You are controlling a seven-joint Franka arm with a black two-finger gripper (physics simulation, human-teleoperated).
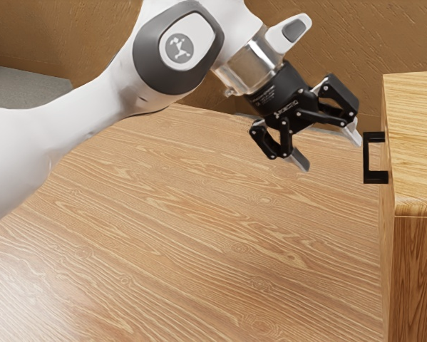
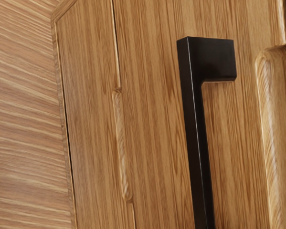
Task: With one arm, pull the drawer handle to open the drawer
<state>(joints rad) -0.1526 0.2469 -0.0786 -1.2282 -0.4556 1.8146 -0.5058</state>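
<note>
Wooden cabinet, one black handle, one arm, jaws spread apart near it

Drawer cabinet at exterior view's right end of table; handle on its arm-facing front. Gripper above table, near handle's left, not touching.

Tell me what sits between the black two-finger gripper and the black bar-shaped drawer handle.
Nothing: the exterior view shows a bare gap between the open black gripper and the black drawer handle.
</note>
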